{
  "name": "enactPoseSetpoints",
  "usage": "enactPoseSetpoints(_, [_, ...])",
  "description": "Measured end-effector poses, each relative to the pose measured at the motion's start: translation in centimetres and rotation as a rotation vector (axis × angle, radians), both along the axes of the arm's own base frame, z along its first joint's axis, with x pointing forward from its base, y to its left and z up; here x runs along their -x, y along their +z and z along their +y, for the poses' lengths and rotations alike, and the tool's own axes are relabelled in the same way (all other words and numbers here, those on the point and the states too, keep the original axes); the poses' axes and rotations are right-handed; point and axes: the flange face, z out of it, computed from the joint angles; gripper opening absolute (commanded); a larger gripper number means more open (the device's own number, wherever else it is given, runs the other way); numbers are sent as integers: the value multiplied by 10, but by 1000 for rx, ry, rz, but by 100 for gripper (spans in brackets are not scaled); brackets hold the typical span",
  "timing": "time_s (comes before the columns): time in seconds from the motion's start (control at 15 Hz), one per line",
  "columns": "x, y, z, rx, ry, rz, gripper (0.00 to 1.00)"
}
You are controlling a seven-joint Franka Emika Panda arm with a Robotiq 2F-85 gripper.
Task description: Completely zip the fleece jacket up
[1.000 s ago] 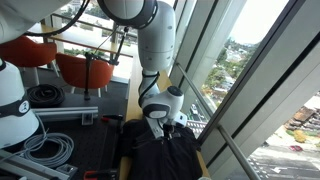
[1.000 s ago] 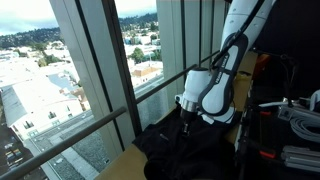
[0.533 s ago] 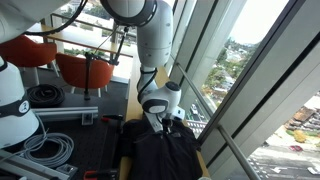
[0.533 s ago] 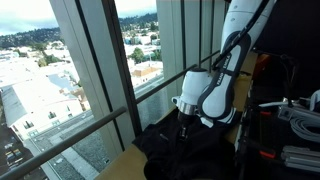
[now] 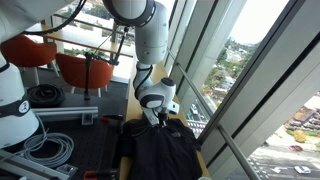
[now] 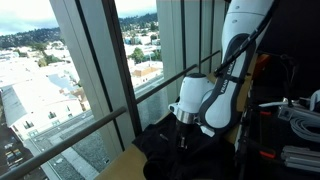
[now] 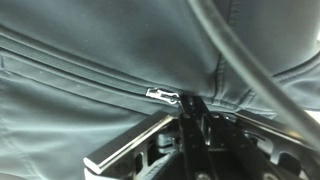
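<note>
The black fleece jacket lies spread on the table by the window and shows in both exterior views. In the wrist view its dark fabric fills the frame, with the closed zipper seam running left from a small silver slider. My gripper points down onto the jacket with the jaws pressed together right beside the slider, pinching the zipper pull. It also shows in the exterior views, at the jacket's upper part. A black cable crosses the wrist view.
The window frame and glass run close along the jacket's side. Orange chairs sit in the background and coiled cables beside the wooden table. White cables lie at the other side.
The gripper has slid a short way along the jacket's front, away from the hem and toward the collar, staying shut on the zipper pull.
</note>
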Motion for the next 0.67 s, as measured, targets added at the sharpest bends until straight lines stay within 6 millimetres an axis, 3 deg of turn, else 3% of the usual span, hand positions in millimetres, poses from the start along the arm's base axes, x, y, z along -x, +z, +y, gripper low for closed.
enactPoseSetpoints(0.67, [13,3,54,-5,91,-16,2])
